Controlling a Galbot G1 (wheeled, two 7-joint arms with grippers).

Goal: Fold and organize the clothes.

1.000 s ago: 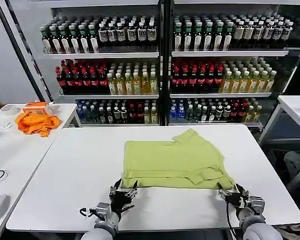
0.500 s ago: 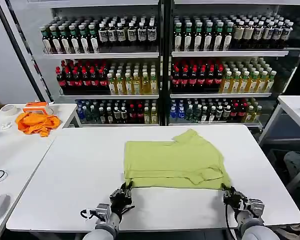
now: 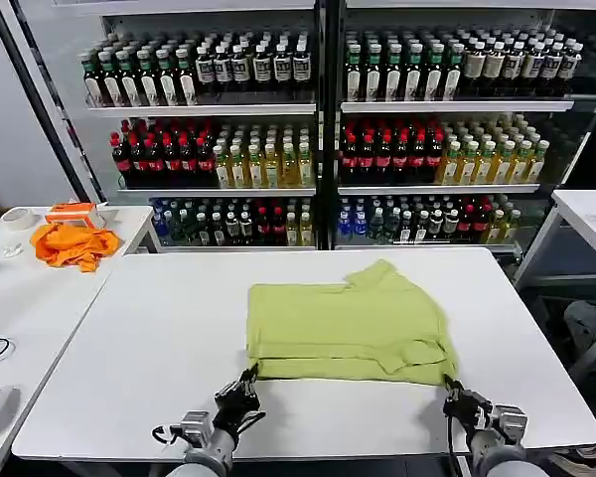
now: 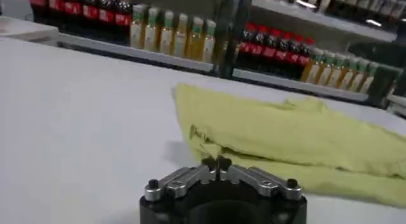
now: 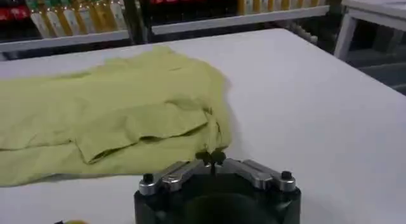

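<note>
The lime T-shirt [image 3: 346,323] lay folded into a rough rectangle at the middle of the white worktop [image 3: 159,338], its near hem running straight across and a loose flap of fabric rising toward 12 o'clock on its far edge; a sleeve lay doubled over the body near the 4 o'clock corner. In the left wrist view the T-shirt [image 4: 298,143] showed its near corner rumpled into small folds just beyond the fingertips. In the right wrist view the T-shirt [image 5: 108,117] spread away from the fingers, the folded sleeve edge drooping at the corner closest to them. The left gripper [image 3: 243,386] sat at the shirt's 7 o'clock corner, low over the worktop, its fingers [image 4: 206,163] clenched tip to tip, and whether any cloth was caught between them could not be told. The right gripper [image 3: 453,394] sat at the shirt's 5 o'clock corner, its fingers [image 5: 204,157] likewise pressed together with the tips meeting right at the fabric's edge; a pinch of cloth there could not be confirmed. Well apart, at 10 o'clock from the shirt, an orange cloth [image 3: 74,242] lay crumpled on a neighbouring side table [image 3: 30,298]. Beyond the worktop, at 12 o'clock, stood shelves of bottled drinks [image 3: 328,139] in rows.
</note>
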